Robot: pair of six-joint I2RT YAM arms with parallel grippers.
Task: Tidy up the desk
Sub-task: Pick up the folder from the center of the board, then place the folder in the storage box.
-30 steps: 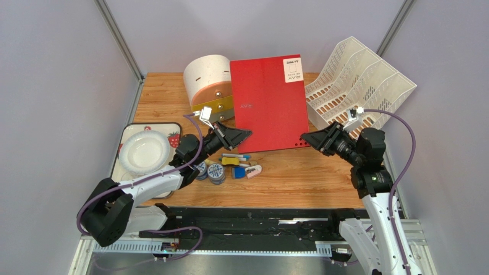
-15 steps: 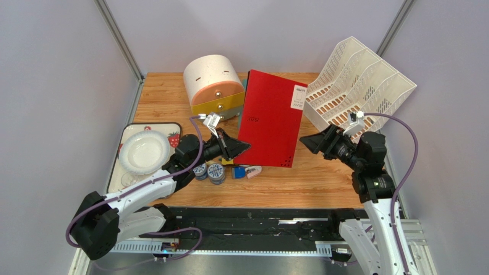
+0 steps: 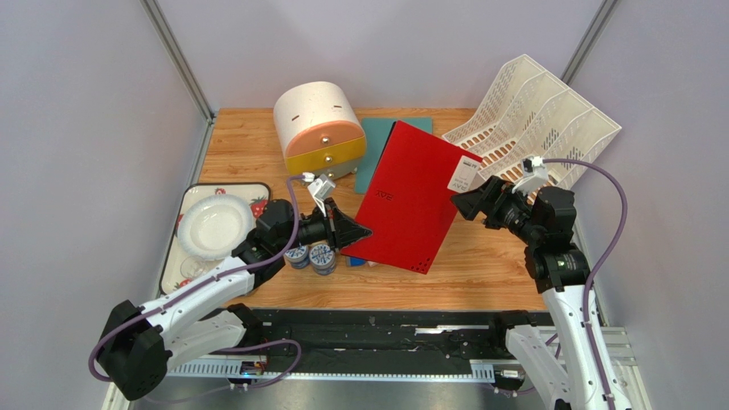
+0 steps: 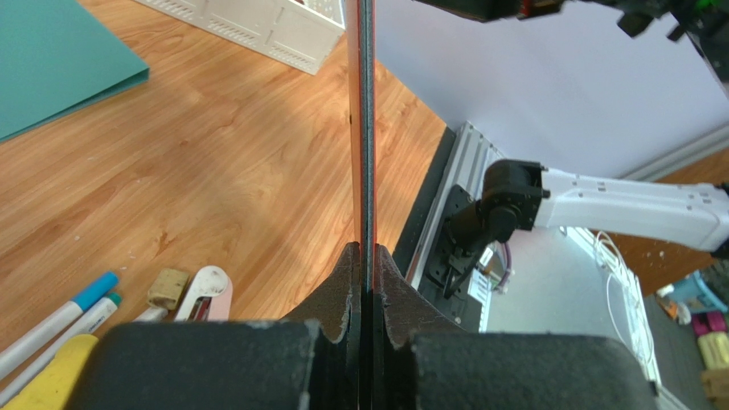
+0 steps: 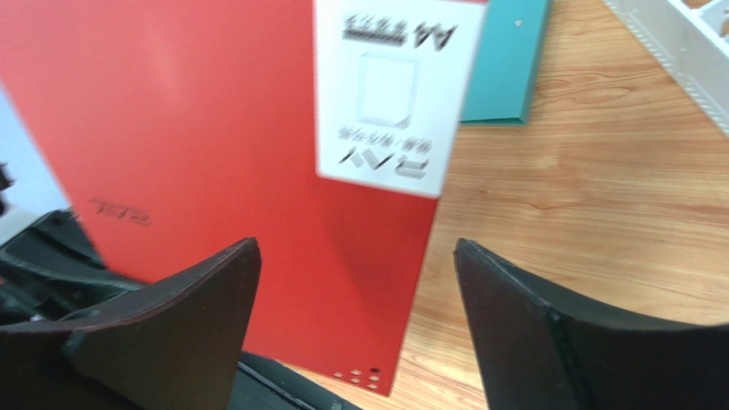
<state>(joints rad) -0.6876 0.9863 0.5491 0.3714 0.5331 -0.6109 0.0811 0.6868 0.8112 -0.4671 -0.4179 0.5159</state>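
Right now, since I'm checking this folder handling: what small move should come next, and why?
Probably move the right gripper onto the folder's edge and close it: its jaws stand open at the labelled corner of the red folder, while the left gripper, shut on its near edge, holds it tilted up from the desk.

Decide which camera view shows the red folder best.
Top external: almost the whole red folder shows, tilted, pinched by the left pincer. Right wrist shows only its labelled cover; left wrist only its thin edge.
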